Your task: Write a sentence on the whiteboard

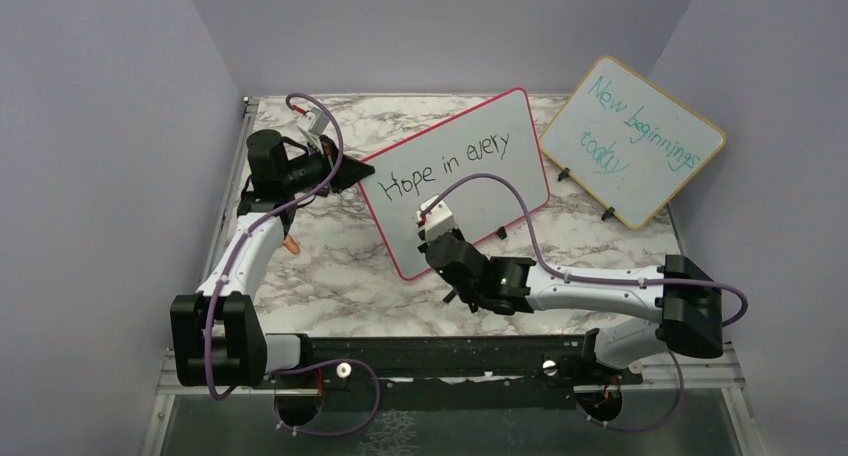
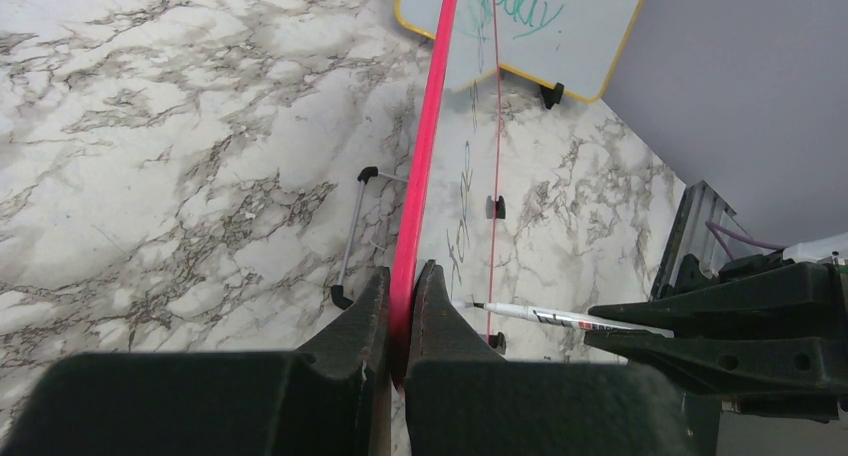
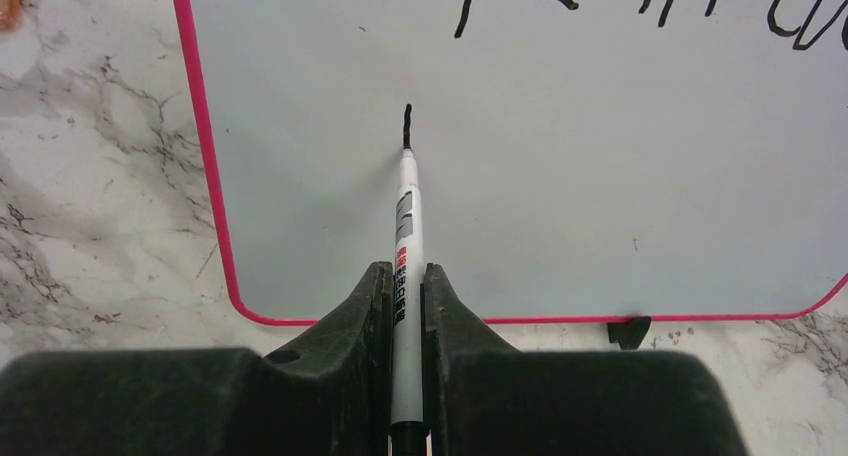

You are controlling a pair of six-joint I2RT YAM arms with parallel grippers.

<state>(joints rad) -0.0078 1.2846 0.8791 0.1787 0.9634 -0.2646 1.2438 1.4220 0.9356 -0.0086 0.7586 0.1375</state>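
top external: caught the whiteboard [image 1: 470, 201] standing tilted on a marble-patterned table [image 1: 320, 266], a large rectangle of smooth, glossy white with rounded corners and a thin pink-red frame. read the sentence [image 1: 447, 163] across the whiteboard's upper half in thin black handwriting, only as far as "hope in every", on one slanting line. found the left gripper [image 2: 402, 281] at the whiteboard's left end, with matte black wedge-shaped fingers pinched tight on the pink frame, one on each face of the board. found the right gripper [image 3: 405, 276] in front of the whiteboard's lower part, with blocky black fingers closed narrow around a slim white marker [image 3: 405, 226], a round barrel with grey and red print. saw the marker's tip touching the whiteboard's face at the bottom end of a short upright black stroke [image 3: 407, 124], below the first line of writing. noted a small black foot [image 3: 628, 331] under the whiteboard's bottom edge, near a rounded corner, resting on the veined marble. spotted a second board [image 1: 632, 141] beyond the whiteboard's right end, smaller, with a thin yellow frame, rounded corners and loose teal handwriting. traced a purple cable [image 1: 480, 176] arching across the whiteboard's face in that overhead view.
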